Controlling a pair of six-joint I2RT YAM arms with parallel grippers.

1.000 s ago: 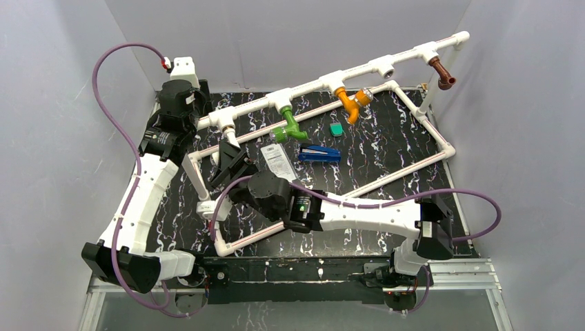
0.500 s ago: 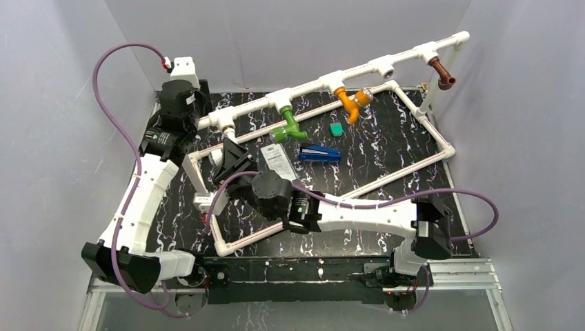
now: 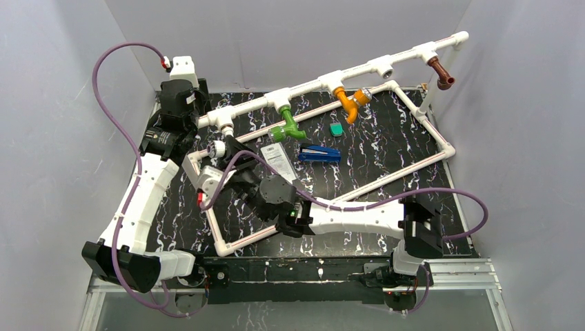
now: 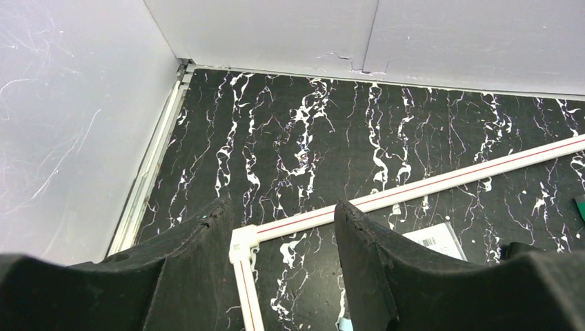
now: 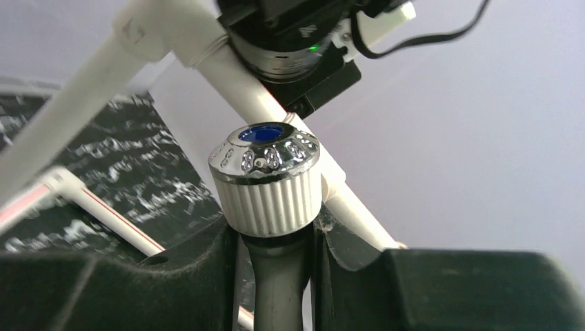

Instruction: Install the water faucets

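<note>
My right gripper (image 3: 224, 160) is shut on the white faucet (image 3: 218, 148), just below the leftmost tee of the white pipe frame (image 3: 310, 86). In the right wrist view the faucet's ribbed knob (image 5: 268, 181) sticks up between my fingers (image 5: 196, 265), with the pipe rail (image 5: 227, 65) close behind it. Green (image 3: 290, 129), orange (image 3: 350, 102) and brown (image 3: 441, 74) faucets hang from tees on the rail. My left gripper (image 4: 283, 227) is open and empty above the lower frame's left corner (image 4: 241, 241). In the top view it (image 3: 185, 143) sits beside the rail's left end.
A blue stapler (image 3: 319, 153), a small green piece (image 3: 336, 129) and a white label card (image 3: 279, 161) lie on the black marbled mat inside the frame. Grey walls close in on three sides. Purple cables loop off both arms.
My right gripper has turned the white faucet just under the rail's leftmost tee. The left arm has held still.
</note>
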